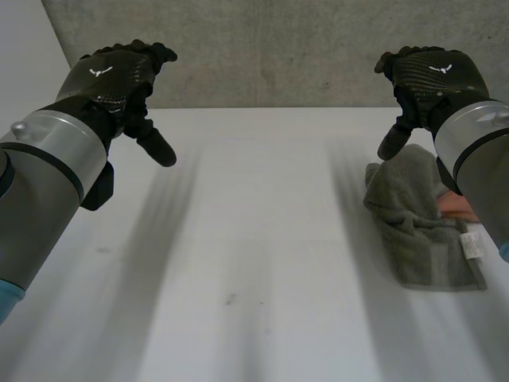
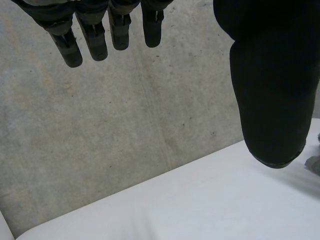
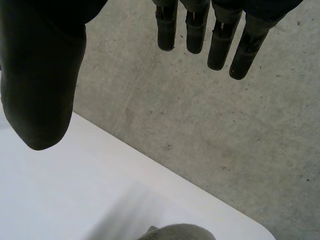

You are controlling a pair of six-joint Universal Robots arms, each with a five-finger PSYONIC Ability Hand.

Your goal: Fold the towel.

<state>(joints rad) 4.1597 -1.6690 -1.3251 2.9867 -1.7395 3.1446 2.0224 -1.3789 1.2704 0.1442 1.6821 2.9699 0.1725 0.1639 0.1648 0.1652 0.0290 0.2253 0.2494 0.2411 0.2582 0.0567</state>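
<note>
Towel (image 1: 413, 223), grey-green and bunched into a loose heap, lying on the white table (image 1: 254, 263) below and just beside the right hand (image 1: 433, 76). Neither hand touches it. A white label (image 1: 472, 247) shows at the towel's edge on the side nearer the robot.

Right hand raised clear of the table, wide open: fingers (image 3: 220, 47) straight and slightly spread, thumb (image 3: 42, 90) set well apart from them, nothing between. In the right wrist view a rounded part of the towel (image 3: 177, 232) lies on the table beneath the palm.

Left hand (image 1: 119, 76) likewise raised and well apart from the towel. Its fingers (image 2: 95, 42) hang straight and side by side, thumb (image 2: 272, 90) wide of them, holding nothing. Bare table (image 2: 200, 200) lies under its palm.

Beyond the fingertips of both hands lies a grey concrete floor (image 1: 270, 48).
</note>
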